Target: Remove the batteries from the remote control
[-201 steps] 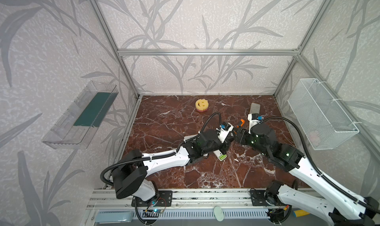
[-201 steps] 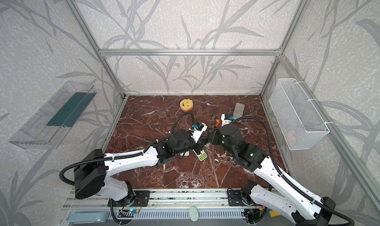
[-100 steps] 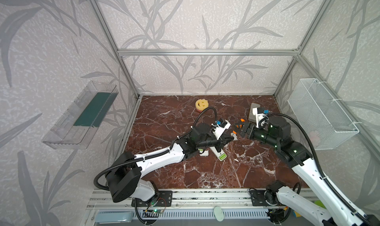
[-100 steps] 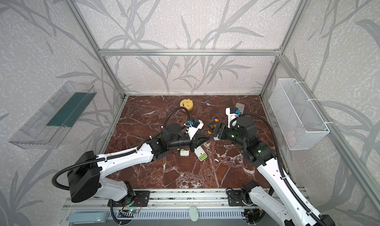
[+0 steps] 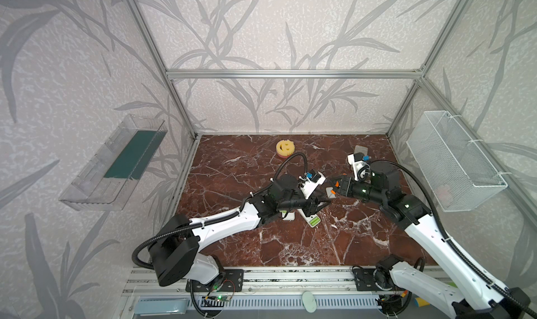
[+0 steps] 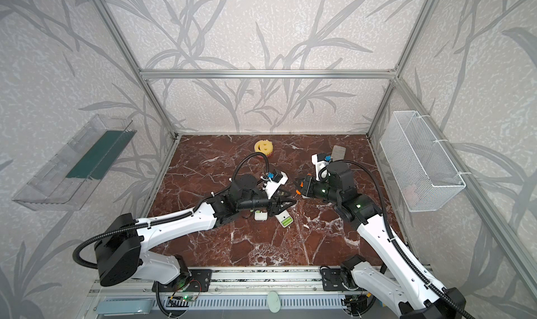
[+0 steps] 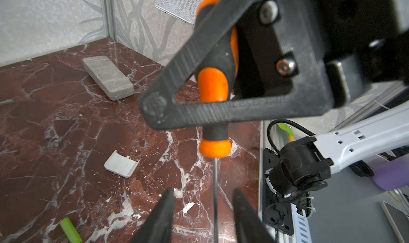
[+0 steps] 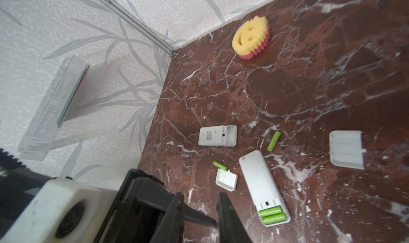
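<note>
We count four lime-green batteries (image 8: 273,215), two in the long remote (image 8: 263,186), two remotes, two covers (image 8: 346,149), red marble tabletop (image 8: 309,87), leaf-patterned walls, right gripper (image 7: 155,111) clamping the screwdriver (image 7: 213,86), left gripper (image 7: 202,217) parted.

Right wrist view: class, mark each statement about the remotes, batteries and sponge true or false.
1. Two batteries sit in the long remote. True.
2. The short remote holds batteries. False: its open compartment looks empty.
3. Two loose batteries lie on the table. True.
4. The sponge is blue. False: it is yellow over pink.
</note>
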